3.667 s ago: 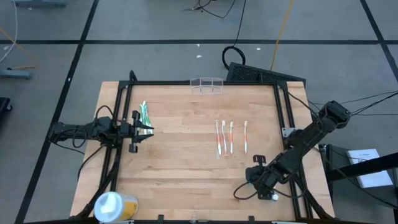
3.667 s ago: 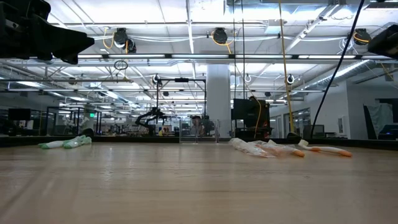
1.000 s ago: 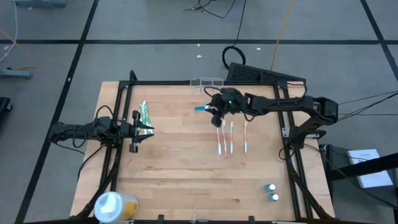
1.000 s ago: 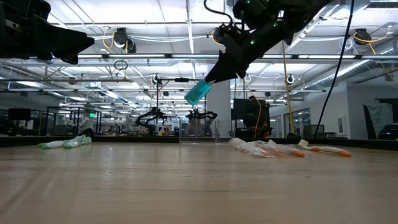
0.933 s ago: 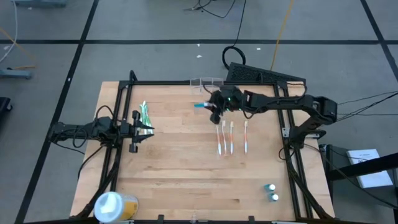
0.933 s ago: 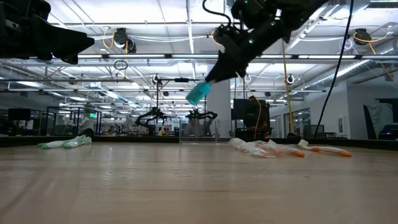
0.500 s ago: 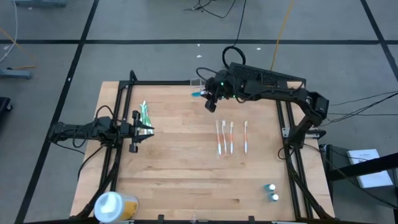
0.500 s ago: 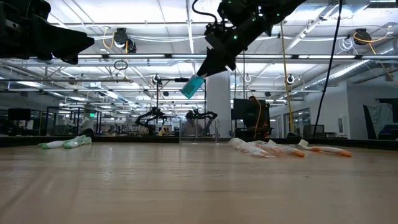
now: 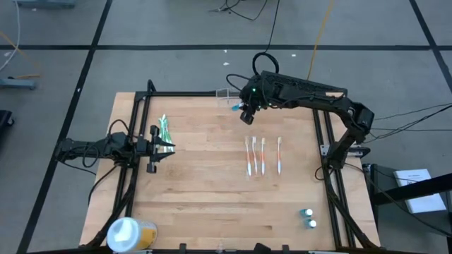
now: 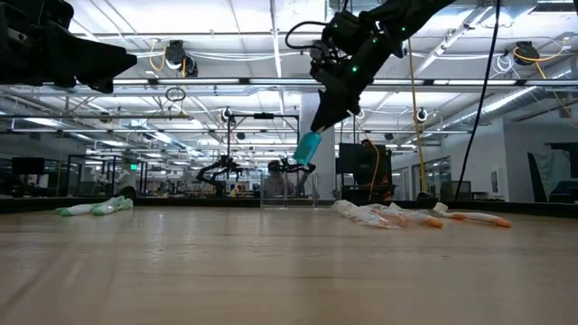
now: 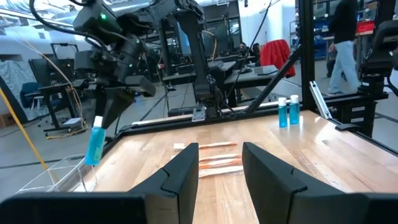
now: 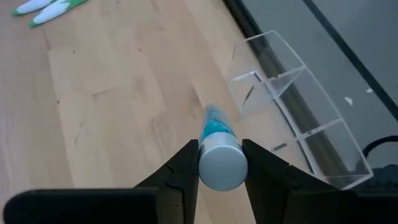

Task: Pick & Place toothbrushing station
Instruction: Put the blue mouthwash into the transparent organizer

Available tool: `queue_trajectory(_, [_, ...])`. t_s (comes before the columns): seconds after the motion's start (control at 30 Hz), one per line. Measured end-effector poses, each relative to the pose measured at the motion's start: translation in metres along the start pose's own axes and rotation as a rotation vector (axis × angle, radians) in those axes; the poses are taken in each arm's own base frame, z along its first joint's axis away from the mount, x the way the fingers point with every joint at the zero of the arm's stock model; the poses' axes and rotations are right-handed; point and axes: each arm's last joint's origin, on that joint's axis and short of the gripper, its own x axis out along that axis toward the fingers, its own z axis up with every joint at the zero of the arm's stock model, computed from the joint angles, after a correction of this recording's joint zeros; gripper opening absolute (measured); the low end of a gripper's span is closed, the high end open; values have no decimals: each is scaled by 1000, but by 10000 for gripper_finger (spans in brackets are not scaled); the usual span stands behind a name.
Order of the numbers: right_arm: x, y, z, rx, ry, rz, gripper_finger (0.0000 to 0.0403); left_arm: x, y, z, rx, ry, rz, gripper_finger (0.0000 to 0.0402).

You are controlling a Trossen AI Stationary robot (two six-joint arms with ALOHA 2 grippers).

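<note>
Toothbrushing station point(image 12: 292, 102) beside right tool's point(image 12: 219, 163) blue tube point(image 12: 219, 149).

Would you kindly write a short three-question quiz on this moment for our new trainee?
1. True or false: the right gripper holds a blue bottle with a silver cap.
2. Multiple choice: the clear holder stands (A) at the table's far edge, (B) beside the white-and-yellow tub, (C) between the toothbrushes.
3. Fill in: two more blue bottles stand near the table's ___ corner, on the right arm's side.

Key: 1 true; 2 A; 3 near.
</note>
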Motion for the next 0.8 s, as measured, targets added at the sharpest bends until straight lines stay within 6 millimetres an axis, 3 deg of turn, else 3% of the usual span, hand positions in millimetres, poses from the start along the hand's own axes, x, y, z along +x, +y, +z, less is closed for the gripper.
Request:
queue_trajectory(0.3, [-1,0,-10,26,105,9,96,0,0,0,0,0,0,131])
queue_trajectory(0.53, [0,0,-9,36,89,8,96,0,0,0,0,0,0,131])
queue_trajectory(0.8, [-1,35,-14,-33,148,228,96,0,0,0,0,0,0,131])
